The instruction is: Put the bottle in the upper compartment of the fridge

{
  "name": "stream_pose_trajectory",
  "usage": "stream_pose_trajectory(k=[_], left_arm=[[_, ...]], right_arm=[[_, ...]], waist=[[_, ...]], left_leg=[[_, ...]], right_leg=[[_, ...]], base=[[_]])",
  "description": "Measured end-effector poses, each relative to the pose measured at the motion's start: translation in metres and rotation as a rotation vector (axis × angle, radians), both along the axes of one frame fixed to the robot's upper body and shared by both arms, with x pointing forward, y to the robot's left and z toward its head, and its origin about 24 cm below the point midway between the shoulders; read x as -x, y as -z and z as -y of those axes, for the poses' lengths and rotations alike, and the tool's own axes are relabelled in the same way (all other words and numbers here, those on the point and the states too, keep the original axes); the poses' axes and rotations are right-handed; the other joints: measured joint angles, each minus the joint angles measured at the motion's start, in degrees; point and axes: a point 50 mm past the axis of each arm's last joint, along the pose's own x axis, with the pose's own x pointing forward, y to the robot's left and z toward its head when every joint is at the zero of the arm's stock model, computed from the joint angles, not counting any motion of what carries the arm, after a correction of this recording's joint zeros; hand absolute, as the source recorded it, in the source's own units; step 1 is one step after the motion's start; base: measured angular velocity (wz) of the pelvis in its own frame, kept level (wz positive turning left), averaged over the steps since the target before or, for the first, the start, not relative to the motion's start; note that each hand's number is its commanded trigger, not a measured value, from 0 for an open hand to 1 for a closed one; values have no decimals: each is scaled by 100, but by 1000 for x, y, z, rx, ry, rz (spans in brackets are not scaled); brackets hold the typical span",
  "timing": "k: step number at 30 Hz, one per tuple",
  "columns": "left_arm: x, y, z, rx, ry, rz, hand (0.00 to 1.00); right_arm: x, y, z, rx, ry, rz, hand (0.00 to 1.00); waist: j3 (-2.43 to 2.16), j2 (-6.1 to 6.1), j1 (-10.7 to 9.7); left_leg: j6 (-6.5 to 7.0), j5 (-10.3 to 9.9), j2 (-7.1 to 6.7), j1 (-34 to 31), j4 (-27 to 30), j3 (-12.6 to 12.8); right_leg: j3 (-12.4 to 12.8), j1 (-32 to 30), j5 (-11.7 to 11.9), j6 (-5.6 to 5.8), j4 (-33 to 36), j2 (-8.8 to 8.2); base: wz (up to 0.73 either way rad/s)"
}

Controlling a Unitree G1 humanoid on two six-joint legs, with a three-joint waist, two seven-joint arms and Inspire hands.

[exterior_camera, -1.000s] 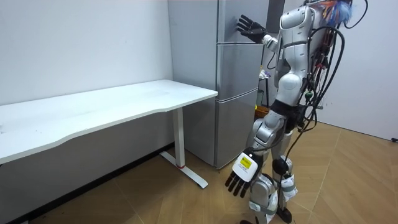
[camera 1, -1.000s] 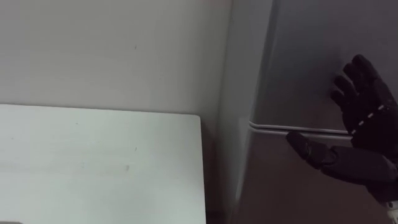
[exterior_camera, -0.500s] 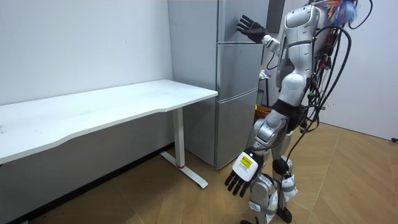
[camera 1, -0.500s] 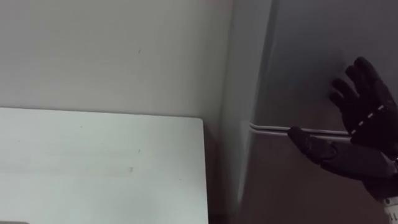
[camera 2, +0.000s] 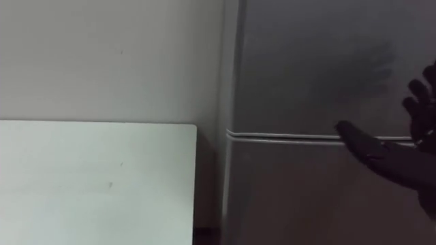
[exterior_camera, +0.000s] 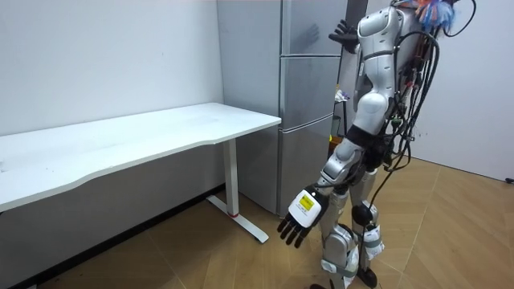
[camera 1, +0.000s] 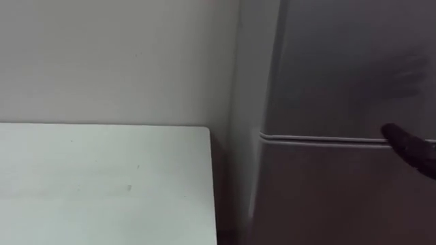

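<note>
Left eye view: the right hand (camera 1: 412, 146) pokes in at the right edge, over the seam (camera 1: 320, 139) between the doors of the fridge (camera 1: 327, 68). A white table (camera 1: 102, 184) lies lower left.

Room view: the right hand is up by the upper door (exterior_camera: 309, 28) at top centre, fingers spread wide. The left hand (exterior_camera: 295, 227) hangs low, fingers splayed, holding nothing.

Right eye view: thumb out, fingers straight (where the bottle is, I cannot tell).

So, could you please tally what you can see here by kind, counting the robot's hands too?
Tables: 1 (white table)
Fridges: 1 (grey fridge)
Robot hands: 2 (right hand raised at the fridge, left hand hanging low)
Total: 4
</note>
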Motion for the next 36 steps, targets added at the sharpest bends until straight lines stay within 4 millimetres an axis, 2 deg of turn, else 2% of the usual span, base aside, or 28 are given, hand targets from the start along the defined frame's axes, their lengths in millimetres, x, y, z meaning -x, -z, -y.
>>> stream_pose_trajectory(k=[5,8,10,14,17,24,27,32,34,36], left_arm=[[-1,-1,-1,-10,0,13,0],[-1,-1,-2,-27,-3,16,0],[-4,-2,-2,-35,-2,26,0],[-1,-2,-4,-40,-18,33,0],[0,-3,-4,-41,-21,34,0],[-5,-5,-5,-51,-25,63,0],[-6,-5,-5,-52,-25,64,0],[-8,-6,-5,-51,-25,70,0],[-14,-5,-4,-43,-39,90,0],[-15,-4,-2,-30,-55,99,0]], right_arm=[[17,3,21,-45,165,-4,0],[24,10,31,-93,239,-27,0],[30,17,45,-137,340,-44,0],[46,21,65,-197,496,-42,0],[56,33,77,-247,610,-73,0],[85,82,97,-356,817,-272,0],[100,108,99,-414,901,-374,0],[120,149,88,-479,961,-543,0],[128,179,80,-514,977,-675,0],[134,197,71,-553,979,-749,0]], waist=[[-3,3,-76],[14,-24,-169],[20,-34,-210],[24,-30,-249],[34,-11,-311],[31,27,-308],[22,3,-302],[30,15,-297],[29,15,-294],[28,30,-252]], left_leg=[[0,0,7,3,-30,92],[0,0,6,23,-43,101],[0,-1,-5,20,-43,101],[2,-2,-5,35,-50,108],[2,-2,-2,57,-59,118],[3,-2,6,40,-90,235],[6,-4,-4,65,-115,244],[7,-4,-5,62,-125,257],[7,-4,-5,50,-117,250],[7,-4,-7,51,-115,252]], right_leg=[[125,-69,1,0,41,14],[141,-78,0,0,55,13],[141,-94,-16,12,88,-1],[159,-89,-20,15,84,2],[166,-85,-20,15,69,2],[285,-187,-37,13,157,3],[293,-181,-62,23,185,-5],[295,-175,-60,21,176,-1],[279,-169,-59,21,110,-1],[278,-184,-60,23,110,-6]], base=[[-10],[-5],[0],[0],[0],[-7],[-4],[0],[5],[2]])
